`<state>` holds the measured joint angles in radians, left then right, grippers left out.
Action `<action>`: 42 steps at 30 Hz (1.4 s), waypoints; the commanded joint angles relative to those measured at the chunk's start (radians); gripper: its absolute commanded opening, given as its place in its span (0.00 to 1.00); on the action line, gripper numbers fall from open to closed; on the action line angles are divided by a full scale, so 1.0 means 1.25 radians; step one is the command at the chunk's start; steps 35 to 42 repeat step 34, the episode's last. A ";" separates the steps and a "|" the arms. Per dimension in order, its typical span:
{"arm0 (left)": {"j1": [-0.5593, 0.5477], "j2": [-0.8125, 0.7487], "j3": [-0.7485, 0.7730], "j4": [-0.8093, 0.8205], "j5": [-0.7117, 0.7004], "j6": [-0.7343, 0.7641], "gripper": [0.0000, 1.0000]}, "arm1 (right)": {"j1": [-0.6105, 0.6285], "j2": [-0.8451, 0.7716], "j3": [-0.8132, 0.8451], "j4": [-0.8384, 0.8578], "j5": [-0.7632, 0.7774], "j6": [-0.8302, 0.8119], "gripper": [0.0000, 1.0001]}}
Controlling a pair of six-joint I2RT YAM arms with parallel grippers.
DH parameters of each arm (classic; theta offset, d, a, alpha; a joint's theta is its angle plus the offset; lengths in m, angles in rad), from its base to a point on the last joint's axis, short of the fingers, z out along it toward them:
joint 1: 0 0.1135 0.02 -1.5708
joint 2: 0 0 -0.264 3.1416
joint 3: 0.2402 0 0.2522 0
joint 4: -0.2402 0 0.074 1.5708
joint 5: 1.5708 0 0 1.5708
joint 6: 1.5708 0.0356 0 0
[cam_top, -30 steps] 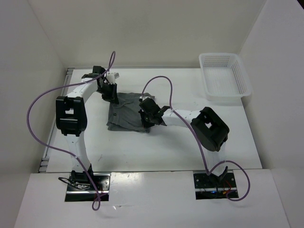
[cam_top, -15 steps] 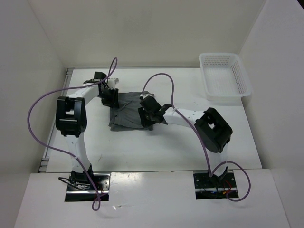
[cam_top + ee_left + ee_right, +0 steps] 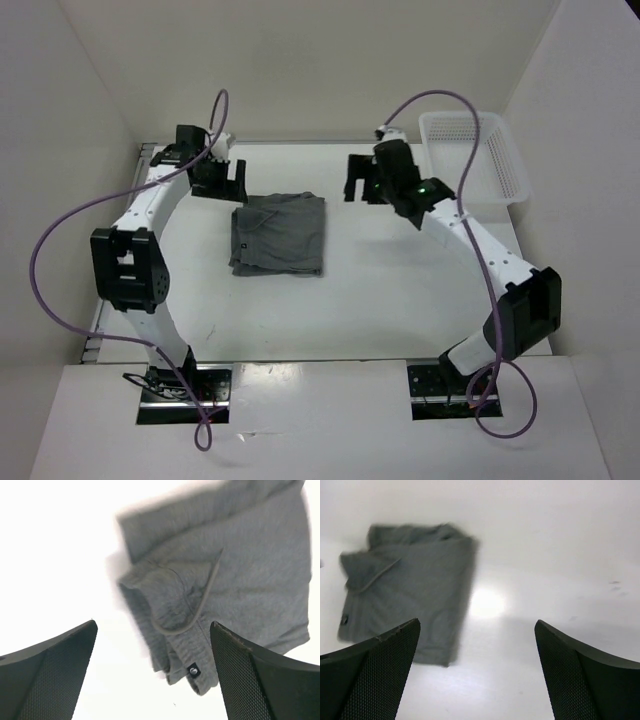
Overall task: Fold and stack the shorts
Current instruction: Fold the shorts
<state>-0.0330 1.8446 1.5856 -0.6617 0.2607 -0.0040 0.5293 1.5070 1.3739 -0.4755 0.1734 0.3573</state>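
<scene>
Just left of centre in the overhead frame, shorts [image 3: 278, 235] folded to a compact grey rectangle, flat on the table [image 3: 380, 300]; left gripper [image 3: 216, 180] at upper left and right gripper [image 3: 362, 187] at upper centre, both spread wide, holding nothing, clear of the cloth; folding judged done or nearly so; stacking not yet done; white basket [image 3: 478, 205] at upper right, well apart.

1. The shorts [image 3: 235, 575] run past the left wrist view's top edge.
2. Their black tag [image 3: 193, 670] is too small to read.
3. The right wrist view shows the shorts blurred.
</scene>
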 commanded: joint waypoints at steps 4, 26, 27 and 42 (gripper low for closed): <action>0.094 -0.188 0.012 0.067 -0.123 0.003 1.00 | -0.214 -0.038 0.040 -0.146 -0.035 -0.011 1.00; 0.295 -0.263 -0.128 0.121 -0.178 0.003 1.00 | -0.465 -0.100 0.016 -0.194 -0.169 -0.097 1.00; 0.295 -0.263 -0.128 0.121 -0.178 0.003 1.00 | -0.465 -0.100 0.016 -0.194 -0.177 -0.097 1.00; 0.295 -0.278 -0.136 0.121 -0.151 0.003 1.00 | -0.465 -0.115 0.000 -0.187 -0.201 -0.121 1.00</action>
